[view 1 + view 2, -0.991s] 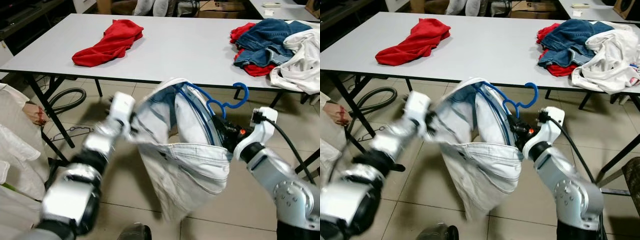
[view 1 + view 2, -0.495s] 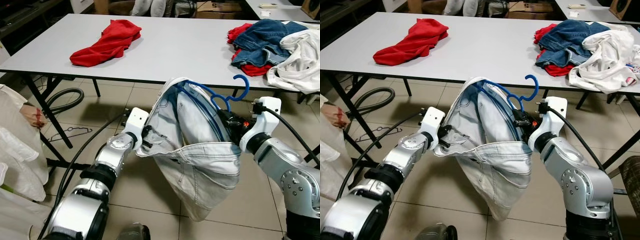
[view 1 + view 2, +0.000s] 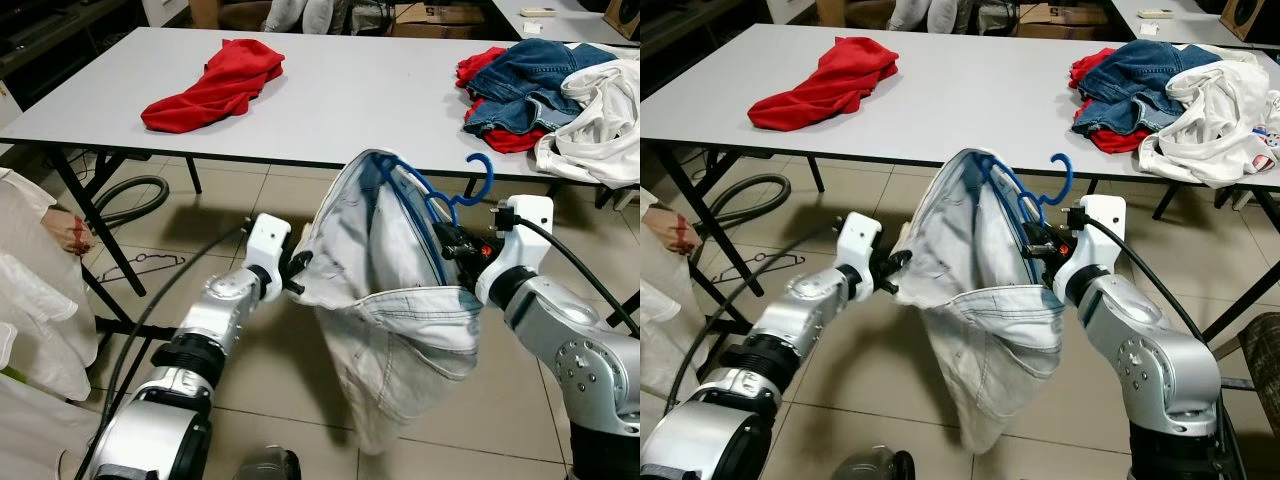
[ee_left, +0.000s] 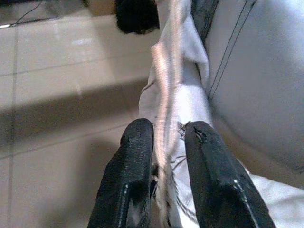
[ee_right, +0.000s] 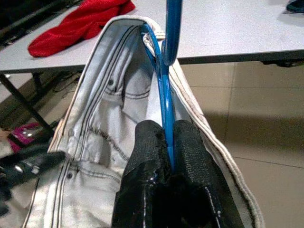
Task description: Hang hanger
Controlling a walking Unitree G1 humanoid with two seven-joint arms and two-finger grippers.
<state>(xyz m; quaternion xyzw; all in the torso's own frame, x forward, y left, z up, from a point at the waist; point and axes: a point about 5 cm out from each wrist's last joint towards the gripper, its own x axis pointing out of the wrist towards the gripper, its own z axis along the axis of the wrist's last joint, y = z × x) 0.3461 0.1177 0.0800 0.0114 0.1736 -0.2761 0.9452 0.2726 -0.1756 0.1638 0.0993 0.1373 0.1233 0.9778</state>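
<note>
Eye views: pale jeans (image 3: 400, 320) held up in front of the table's near edge (image 3: 300, 158), stretched between both grippers, likely so the waistband stays open around the blue hanger (image 3: 440, 205). Left gripper (image 3: 297, 280) at the waistband's left side; right gripper (image 3: 458, 245) at the right, hanger hook poking up above it. On the table (image 3: 970, 90), red cloth (image 3: 825, 78) toward the far left corner, clothes pile (image 3: 1170, 85) at the right edge (untouched).

Left wrist view: closer detail, fingers (image 4: 130, 175) pinched nearly together on a fold of waistband, frayed threads between them.

Right wrist view: fingers (image 5: 147, 161) clamped tight on the hanger's thin blue wire, inside the jeans. No rail visible yet for hanging.
</note>
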